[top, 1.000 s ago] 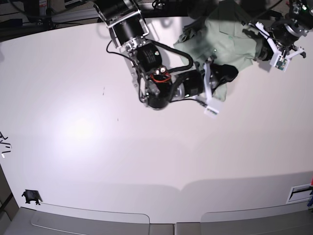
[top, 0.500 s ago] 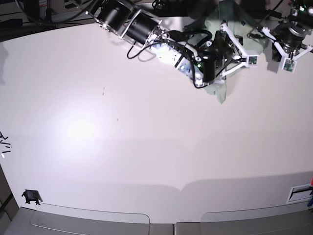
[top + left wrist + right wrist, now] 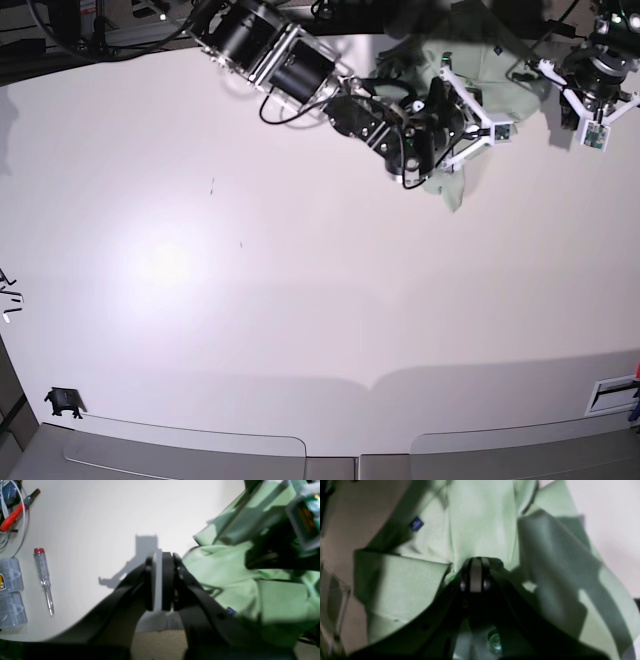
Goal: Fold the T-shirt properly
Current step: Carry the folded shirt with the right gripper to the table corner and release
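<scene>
Gripping bunched T-shirt (image 3: 480, 517), right gripper (image 3: 476, 563) clamped, white table (image 3: 300, 300)

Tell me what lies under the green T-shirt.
At its edges the T-shirt rests on the white table, with one side hanging past the table's rim. Whatever sits beneath the bunched middle is hidden by fabric and the right arm.

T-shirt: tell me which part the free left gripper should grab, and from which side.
Likely the T-shirt's loose folded edge lying nearest the left gripper, approached low from the bare table side. That edge lies flat and exposed, while the right gripper already pinches a fold of fabric further in.
</scene>
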